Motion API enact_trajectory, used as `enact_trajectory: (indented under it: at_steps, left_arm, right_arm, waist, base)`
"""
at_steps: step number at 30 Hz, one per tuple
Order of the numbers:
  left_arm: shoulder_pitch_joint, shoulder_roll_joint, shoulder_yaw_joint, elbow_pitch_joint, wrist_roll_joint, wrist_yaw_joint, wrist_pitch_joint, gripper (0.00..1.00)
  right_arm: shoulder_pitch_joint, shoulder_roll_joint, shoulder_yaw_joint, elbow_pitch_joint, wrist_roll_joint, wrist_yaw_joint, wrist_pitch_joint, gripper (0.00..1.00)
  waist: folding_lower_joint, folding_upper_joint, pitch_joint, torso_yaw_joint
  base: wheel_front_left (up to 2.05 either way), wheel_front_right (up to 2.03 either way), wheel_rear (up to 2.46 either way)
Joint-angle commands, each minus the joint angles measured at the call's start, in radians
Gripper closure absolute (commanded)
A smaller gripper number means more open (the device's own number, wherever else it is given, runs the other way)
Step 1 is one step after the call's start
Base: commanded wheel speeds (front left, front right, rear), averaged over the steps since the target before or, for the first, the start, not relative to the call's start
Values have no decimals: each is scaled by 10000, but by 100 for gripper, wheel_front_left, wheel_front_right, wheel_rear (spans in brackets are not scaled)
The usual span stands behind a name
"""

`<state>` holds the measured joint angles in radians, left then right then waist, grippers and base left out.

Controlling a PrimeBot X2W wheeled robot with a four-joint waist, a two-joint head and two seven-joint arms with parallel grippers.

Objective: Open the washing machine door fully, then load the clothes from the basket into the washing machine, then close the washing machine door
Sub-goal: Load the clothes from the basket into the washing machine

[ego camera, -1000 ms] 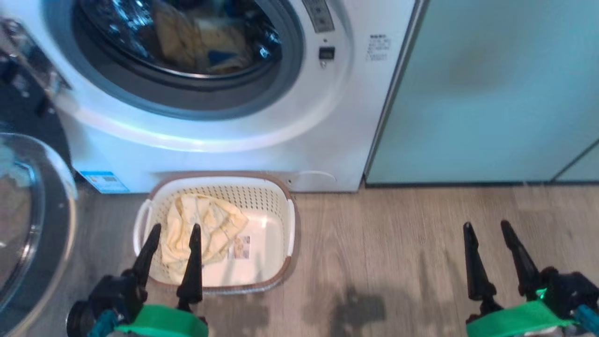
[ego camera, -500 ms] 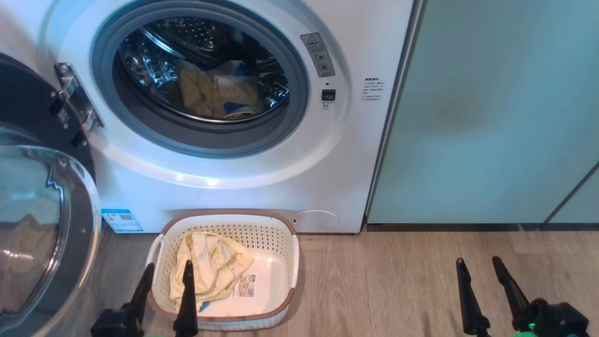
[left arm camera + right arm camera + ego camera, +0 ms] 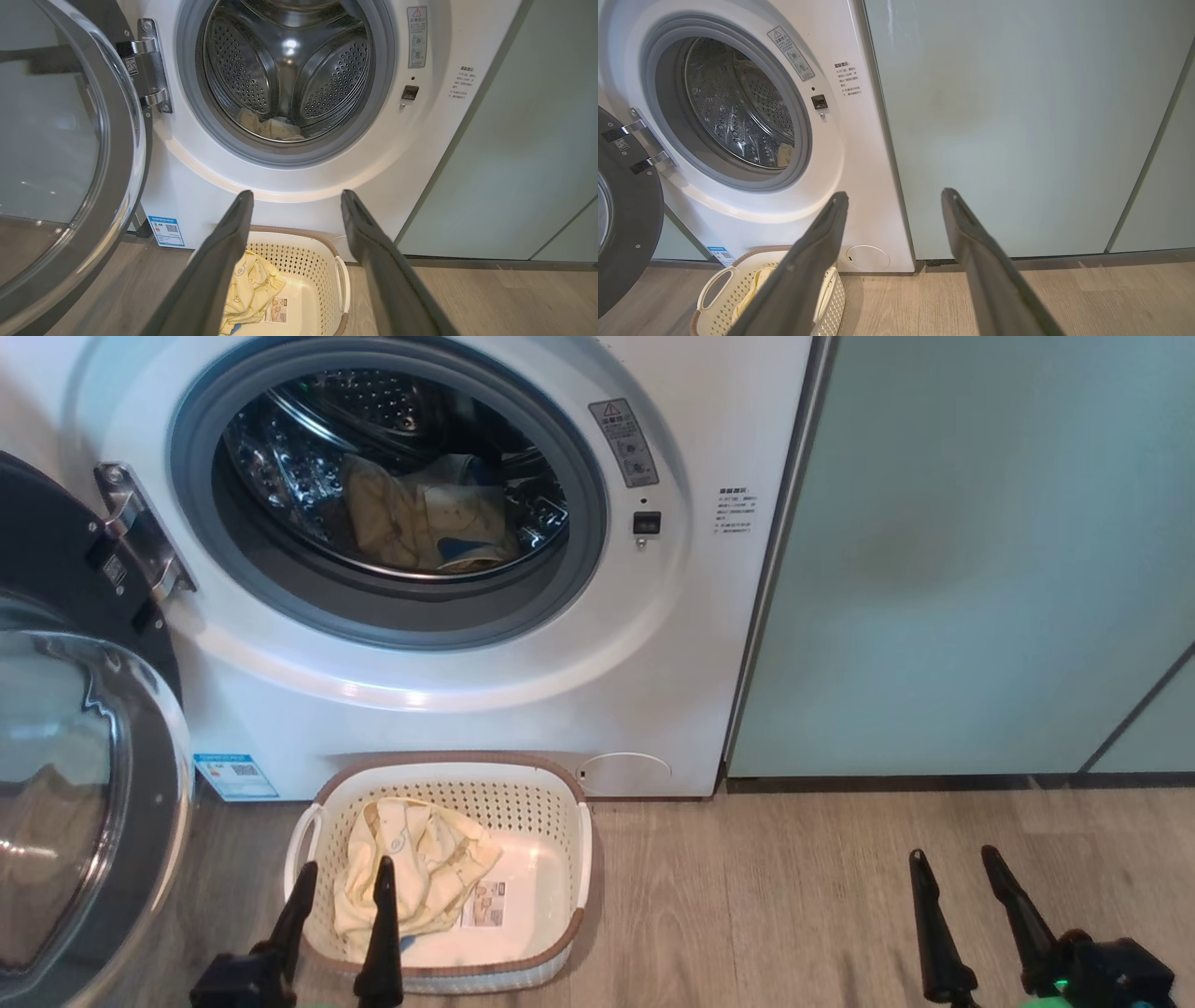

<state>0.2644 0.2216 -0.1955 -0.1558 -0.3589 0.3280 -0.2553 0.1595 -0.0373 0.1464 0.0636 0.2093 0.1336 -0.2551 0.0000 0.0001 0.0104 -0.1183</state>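
Nearest us, the left tool (image 3: 346,866): two long dark tapered fingers, matte, spread apart with nothing between them. In the head view its tips stand over the near left part of the basket. The right tool (image 3: 953,854) is of the same build, its fingers likewise apart and empty. It is over grey-brown wood-grain plank floor (image 3: 766,896), well apart from the basket.

Next, the small rectangular cream plastic basket (image 3: 523,795) sits on the floor just before the washer's foot. It has perforated walls, a brown rim, white loop handles and a smooth bottom with a printed sticker. In its left half we note one crumpled pale yellow soft fabric garment (image 3: 415,854), faintly printed, with a bit of blue at its near edge.

To our left, the large round glossy black washing machine door (image 3: 65,756) stands swung wide, with a clear domed glass bowl at its centre. It hangs on a bright metal hinge (image 3: 140,537).

Beyond, the big white front-loading washing machine (image 3: 448,705): smooth front, grey rubber gasket (image 3: 373,616), perforated shiny steel drum (image 3: 289,56). More pale yellow clothes (image 3: 420,523) lie at the drum's bottom. A small blue label (image 3: 235,777) sits low on its front. Flat pale-green cabinet doors (image 3: 980,569) stand to the right.
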Motion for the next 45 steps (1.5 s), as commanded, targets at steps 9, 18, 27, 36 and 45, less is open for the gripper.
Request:
enact_trajectory:
  at_steps: [9, 18, 27, 36, 45]
  left_arm:
    - [-615, -70, 369, 198, 184, -360, -60, 0]
    - [-2055, -147, 1, 2715, -249, -1075, 428, 0]
    - [-4849, -218, -259, 6238, -348, -1976, 345, 0]
    - [-7833, 229, -894, 9499, 213, -2661, 975, 0]
    - [-9928, 969, -1411, 11275, 1164, -2222, 1112, 0]
  right_arm:
    - [-349, -129, 242, -407, -75, -29, -67, 0]
    - [-845, -129, 397, -583, -23, -29, -67, 0]
    - [-1730, -129, 408, -950, 251, -29, -67, 0]
    - [-2622, -129, 109, -1473, 847, -29, -67, 0]
    - [-3509, -129, 254, -2001, 1617, -29, -67, 0]
  waist:
    - [0, -1, 227, -31]
    - [0, -1, 1320, -270]
    - [0, -1, 3430, -706]
    - [0, -1, 5758, -1157]
    - [0, -1, 7654, -1792]
  base:
    - [0, 0, 0]
    - [0, 0, 0]
    - [0, 0, 0]
    - [0, 0, 0]
    - [0, 0, 0]
